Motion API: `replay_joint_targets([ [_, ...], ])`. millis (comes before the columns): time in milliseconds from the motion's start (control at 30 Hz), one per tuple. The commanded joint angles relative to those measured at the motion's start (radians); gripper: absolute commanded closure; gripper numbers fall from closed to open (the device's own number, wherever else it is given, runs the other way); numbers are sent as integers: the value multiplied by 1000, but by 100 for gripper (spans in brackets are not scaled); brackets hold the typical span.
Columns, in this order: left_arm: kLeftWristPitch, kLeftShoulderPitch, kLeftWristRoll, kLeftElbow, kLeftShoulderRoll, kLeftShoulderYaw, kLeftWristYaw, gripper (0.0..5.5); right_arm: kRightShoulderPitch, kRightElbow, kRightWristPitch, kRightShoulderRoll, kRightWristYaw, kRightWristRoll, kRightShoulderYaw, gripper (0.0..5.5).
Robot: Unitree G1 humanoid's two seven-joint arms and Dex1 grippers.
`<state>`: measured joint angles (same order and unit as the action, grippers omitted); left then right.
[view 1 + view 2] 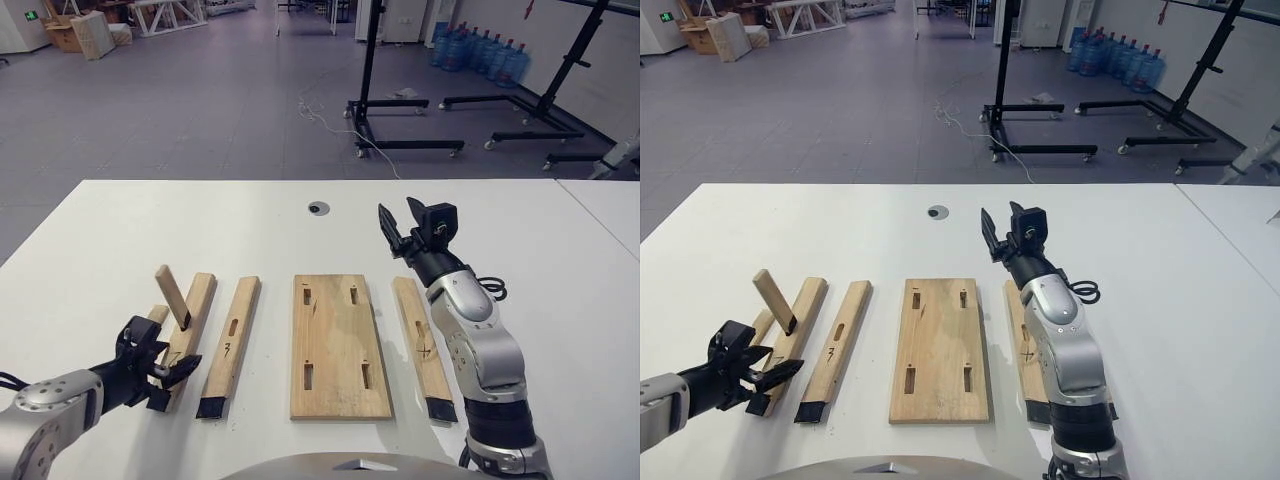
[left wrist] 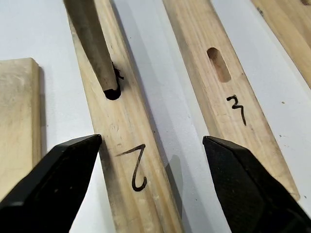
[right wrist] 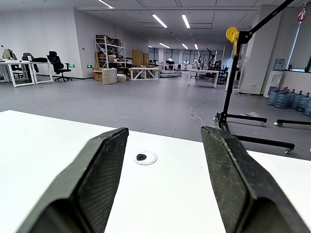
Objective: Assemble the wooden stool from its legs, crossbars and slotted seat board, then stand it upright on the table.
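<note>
The slotted seat board (image 1: 340, 345) lies flat in the middle of the table. To its left lie two legs, one marked 2 (image 2: 121, 136) and one marked 3 (image 2: 228, 82). A short crossbar (image 1: 172, 297) stands tilted in the slot of leg 2. Another leg (image 1: 422, 345) lies to the right of the board. My left gripper (image 1: 162, 358) hovers open over the near end of leg 2, holding nothing. My right gripper (image 1: 398, 222) is raised open beyond the right leg, pointing away over the table.
Another wooden piece (image 2: 19, 111) lies just left of leg 2, partly hidden by my left arm. A round cable hole (image 1: 318, 208) sits in the far middle of the white table (image 1: 560, 300). Black stands and water bottles are on the floor beyond.
</note>
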<state>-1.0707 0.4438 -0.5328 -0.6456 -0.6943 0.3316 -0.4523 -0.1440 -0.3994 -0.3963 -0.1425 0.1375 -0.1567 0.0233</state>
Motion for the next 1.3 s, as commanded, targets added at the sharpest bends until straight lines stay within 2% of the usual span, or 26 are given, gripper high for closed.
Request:
replay_joint_targets([
  [33, 8, 30, 51, 45, 24, -54, 36, 185, -8, -2, -23, -13, 14, 2, 1, 276],
  [333, 101, 17, 122, 122, 52, -89, 49, 291, -28, 12, -19, -17, 24, 3, 1, 276],
  [467, 235, -18, 123, 194, 134, -76, 40, 345, -53, 43, -6, -19, 37, 0, 3, 276],
  [733, 391, 24, 144, 206, 274, -86, 91, 347, -136, 121, 21, -64, 124, -51, -49, 276],
  [833, 516, -33, 98, 162, 321, -52, 59, 347, -195, 167, -32, -54, 236, -226, -111, 276],
  [967, 573, -127, -133, 78, 305, 90, -48, 347, -296, 257, -286, -92, 455, -639, -238, 276],
  [1067, 542, -195, -307, 39, 288, 74, -131, 347, -344, 340, -449, -148, 592, -820, -263, 227],
  [1133, 519, -233, -383, 32, 280, 6, -206, 347, -369, 382, -532, -152, 645, -908, -264, 187],
  [1233, 504, -275, -437, 56, 290, -87, -277, 347, -384, 417, -574, -131, 710, -936, -214, 130],
  [1300, 488, -300, -477, 79, 280, -102, -301, 347, -385, 411, -588, -117, 745, -959, -196, 99],
])
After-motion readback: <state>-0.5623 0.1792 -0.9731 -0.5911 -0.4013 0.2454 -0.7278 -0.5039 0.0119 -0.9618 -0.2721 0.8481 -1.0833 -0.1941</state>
